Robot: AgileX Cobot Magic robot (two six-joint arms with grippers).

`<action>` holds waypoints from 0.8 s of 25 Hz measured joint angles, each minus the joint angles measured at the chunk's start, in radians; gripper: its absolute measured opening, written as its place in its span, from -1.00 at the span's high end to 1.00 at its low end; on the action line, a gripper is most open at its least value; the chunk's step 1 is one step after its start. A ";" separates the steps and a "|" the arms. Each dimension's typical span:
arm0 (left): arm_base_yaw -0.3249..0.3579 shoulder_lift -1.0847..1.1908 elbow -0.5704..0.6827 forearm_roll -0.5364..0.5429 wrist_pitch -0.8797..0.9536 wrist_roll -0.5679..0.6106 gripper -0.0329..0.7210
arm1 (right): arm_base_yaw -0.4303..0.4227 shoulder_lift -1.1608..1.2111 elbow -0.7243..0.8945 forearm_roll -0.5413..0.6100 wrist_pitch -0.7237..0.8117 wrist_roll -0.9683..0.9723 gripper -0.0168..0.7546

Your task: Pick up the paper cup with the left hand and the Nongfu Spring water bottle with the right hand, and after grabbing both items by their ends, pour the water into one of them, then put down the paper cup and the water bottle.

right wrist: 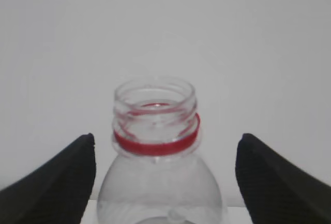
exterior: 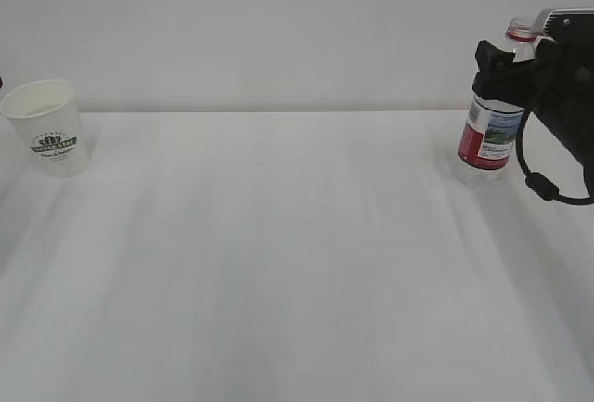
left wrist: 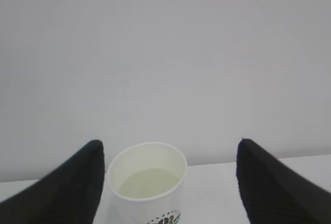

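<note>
From across the table, the paper cup (exterior: 44, 127) stands upright at the far left, logo facing us, nothing touching it. Way over on the far right, the Nongfu Spring water bottle (exterior: 491, 133) stands on the white table (exterior: 297, 263), capless, red neck ring showing. The right hand (exterior: 520, 72) is up against the bottle's shoulder, its black body covering the upper part, a cable (exterior: 538, 179) looping down beside the label. The left hand barely shows here, just a dark sliver at the left edge.

Now the left wrist camera: looking down into the paper cup (left wrist: 147, 182), and there's a shallow pool of the water (left wrist: 147, 183) in the bottom. The left hand (left wrist: 168, 182) has its jaws spread wide; the left finger sits just beside the cup's rim, the right finger well clear of it. No grip on the cup.

Over to the right wrist camera: the bottle's open mouth and red ring (right wrist: 155, 141) sit dead centre between the fingers of the right hand (right wrist: 165, 182). Jaws wide apart, clear space on both sides of the bottle (right wrist: 158, 193). Not gripping here either.
</note>
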 joint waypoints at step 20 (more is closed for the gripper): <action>0.000 0.000 0.000 0.000 -0.002 0.000 -0.62 | 0.000 -0.128 0.139 -0.010 0.002 0.000 -0.65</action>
